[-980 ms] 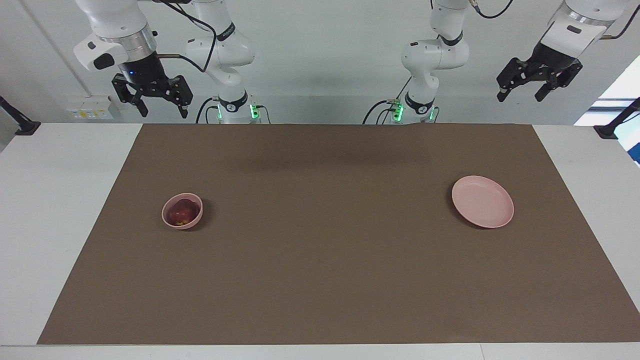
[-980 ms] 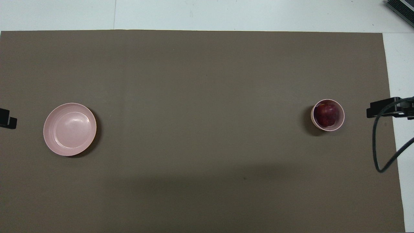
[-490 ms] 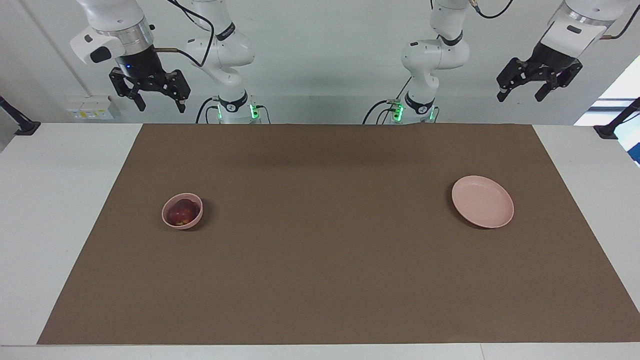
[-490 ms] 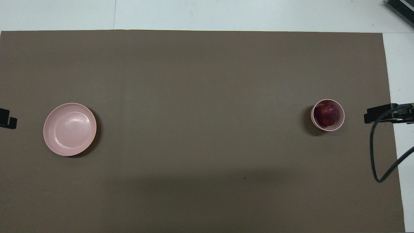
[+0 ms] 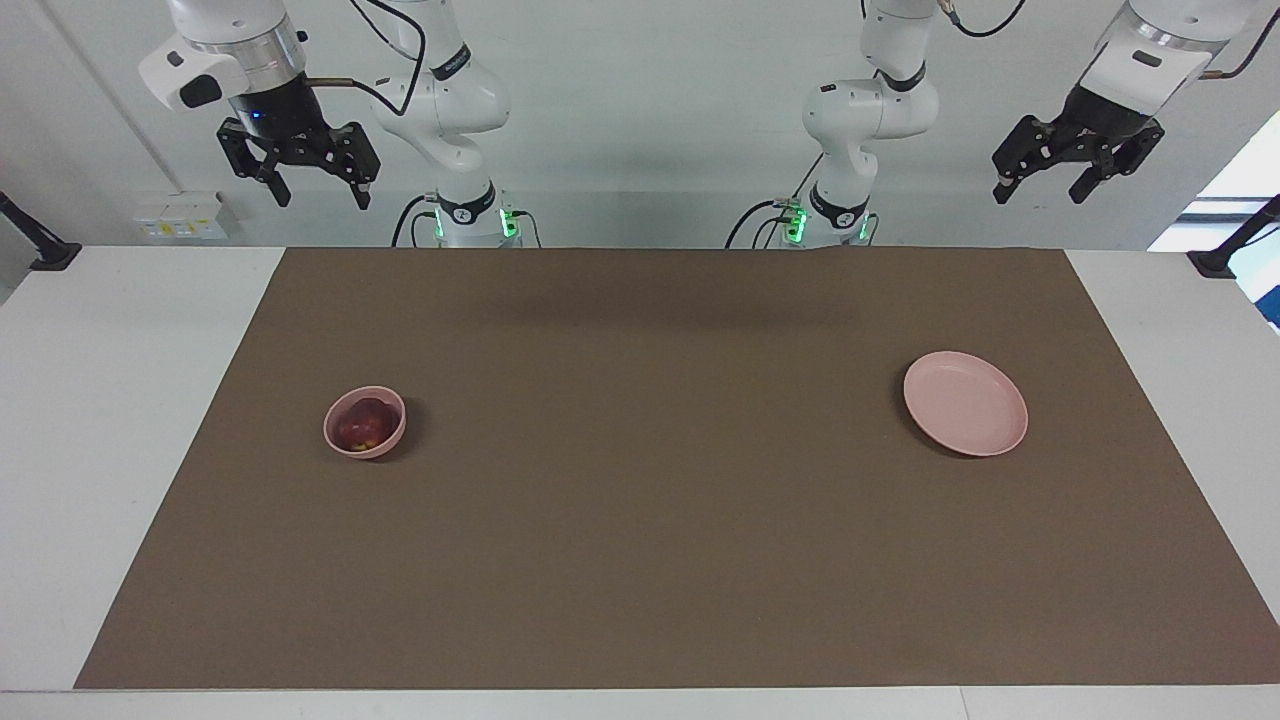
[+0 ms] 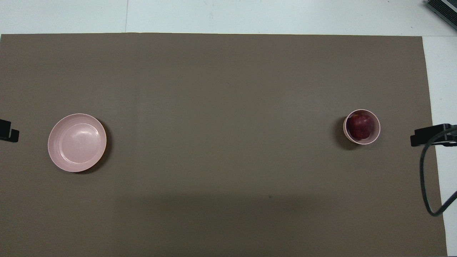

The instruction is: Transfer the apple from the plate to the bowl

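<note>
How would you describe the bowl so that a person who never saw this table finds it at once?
On the brown mat, look toward the right arm's end. The bowl is small, deep and pale pink, with a dark red apple in it. The plate, at the left arm's end, is wider, flat and bare.

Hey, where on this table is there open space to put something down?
The brown mat lies bare between the bowl holding the apple and the plate. Nowhere is crowded; the left gripper and right gripper hang raised and open.

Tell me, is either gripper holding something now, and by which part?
Nothing is held. The left gripper and right gripper hang open and empty; the apple lies in the bowl.
</note>
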